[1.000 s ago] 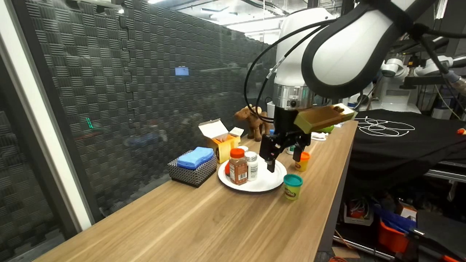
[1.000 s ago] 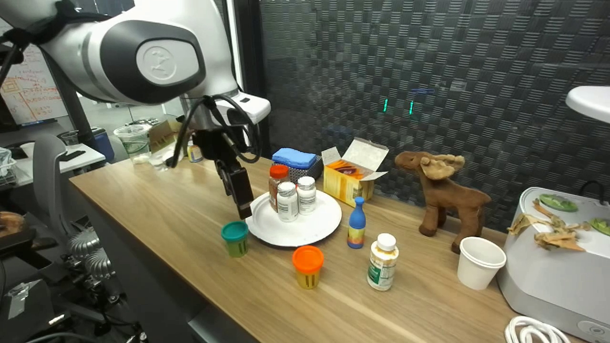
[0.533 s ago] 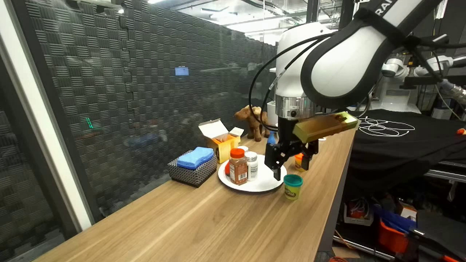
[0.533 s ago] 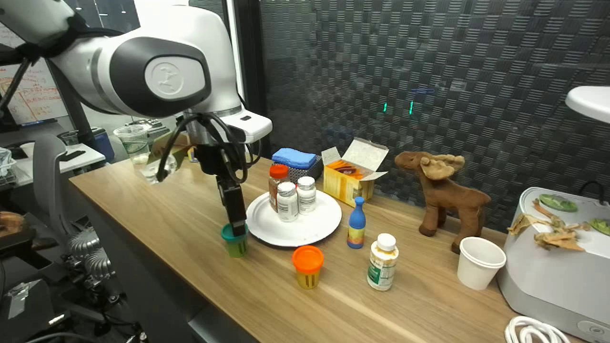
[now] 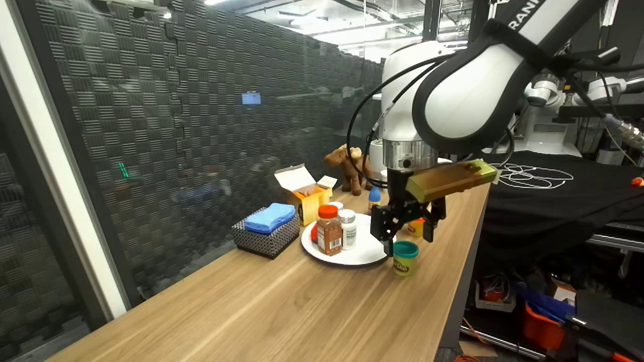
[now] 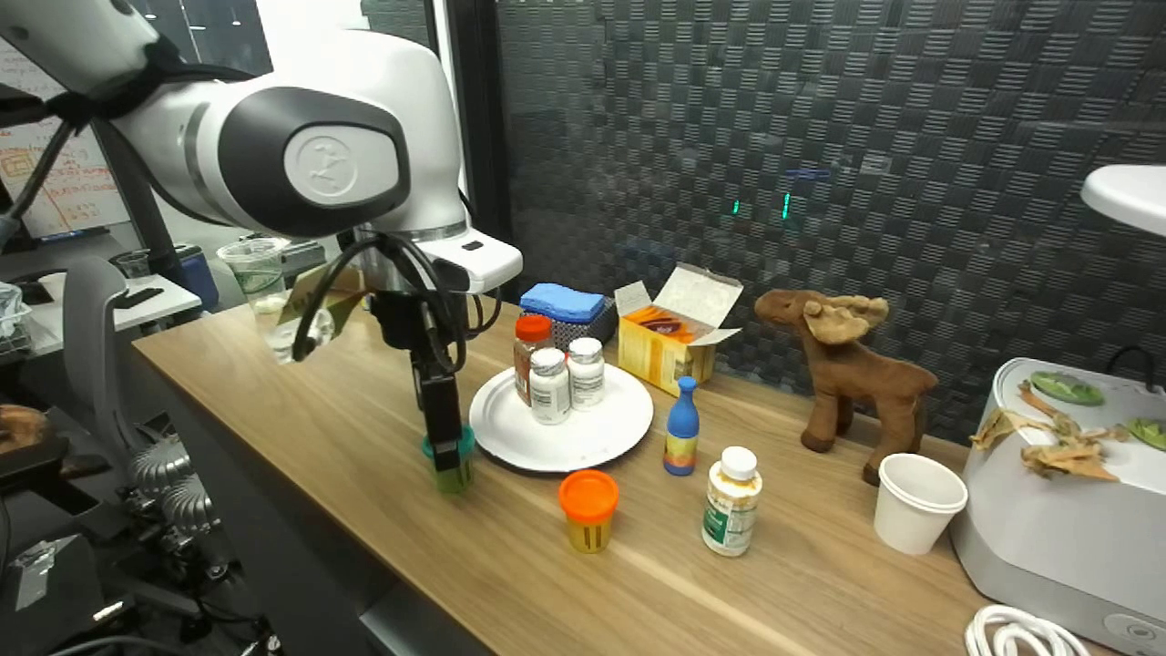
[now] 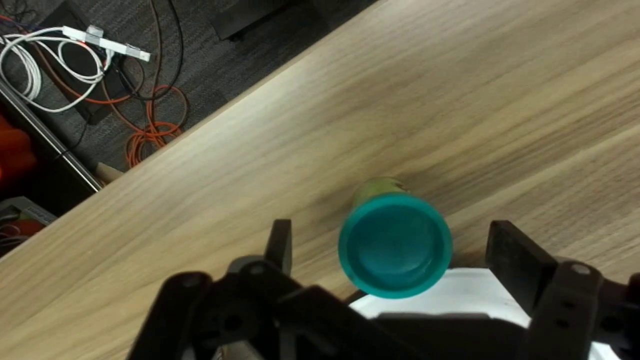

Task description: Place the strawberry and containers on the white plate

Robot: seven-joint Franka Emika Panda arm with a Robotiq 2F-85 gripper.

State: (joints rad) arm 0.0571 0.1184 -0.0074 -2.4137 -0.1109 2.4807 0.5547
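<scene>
Claw (image 7: 390,239) is spread wide, fingers (image 7: 517,262) on either side of the teal-lidded tub (image 5: 405,259), which stands upright with a gap showing both ways in the wrist view. Just beside the claw is the white plate (image 6: 583,445), with the orange-capped bottle (image 5: 329,236) and two white-capped bottles (image 6: 550,394) on it. Strawberry (image 5: 314,233) looks to be there too, mostly hidden by the orange-capped bottle in an exterior view. Bench (image 5: 302,311) under the claw is woodgrain, pale and pretty streaky. Orange-lidded tub (image 6: 588,510) is near the claw too, plush moose (image 6: 852,374) well apart from it. Past the plate from the claw there's a dark wall (image 5: 201,100) with a basketweave kinda texture. Off the claw's other side, the bench edge drops to dark carpet (image 7: 205,70) with orange cables (image 7: 152,132) coiled on it.
</scene>
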